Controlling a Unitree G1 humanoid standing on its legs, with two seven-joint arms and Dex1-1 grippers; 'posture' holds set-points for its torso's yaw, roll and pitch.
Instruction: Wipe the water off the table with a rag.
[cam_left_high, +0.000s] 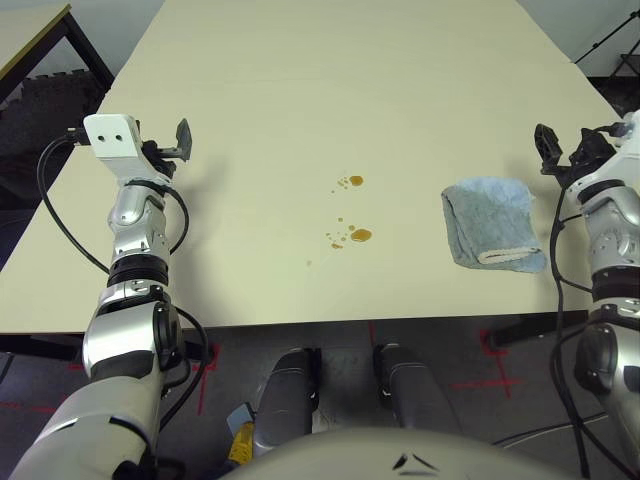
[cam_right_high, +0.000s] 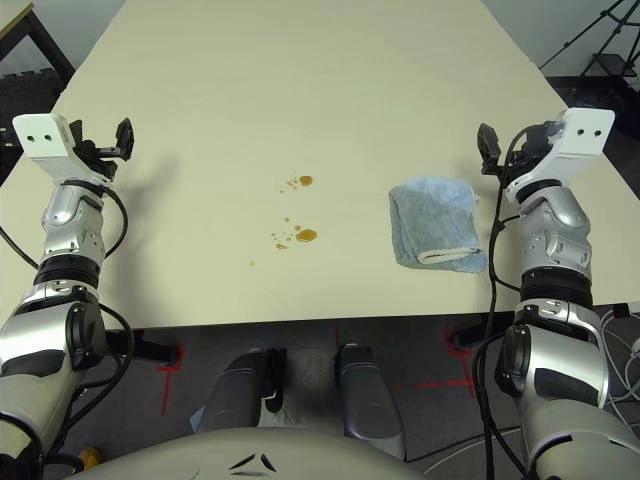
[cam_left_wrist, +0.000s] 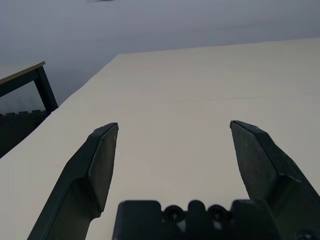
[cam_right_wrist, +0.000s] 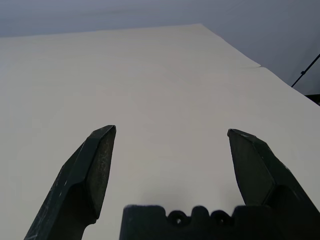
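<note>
A light blue rag (cam_left_high: 493, 222) lies folded on the cream table (cam_left_high: 300, 90), right of centre near the front edge. The water (cam_left_high: 358, 235) shows as small amber-brown drops in two clusters near the table's middle, the farther cluster (cam_left_high: 352, 181) a little behind. My right gripper (cam_right_high: 505, 148) hovers open just right of the rag, holding nothing. My left gripper (cam_left_high: 170, 145) stands open over the table's left side, well away from the drops. In both wrist views the fingers (cam_left_wrist: 100, 165) (cam_right_wrist: 95, 170) spread wide over bare tabletop.
A second table (cam_left_high: 30, 35) with dark legs stands off the far left corner. A dark tripod leg (cam_right_high: 600, 40) stands beyond the far right edge. Red tape marks (cam_left_high: 490, 380) lie on the floor in front.
</note>
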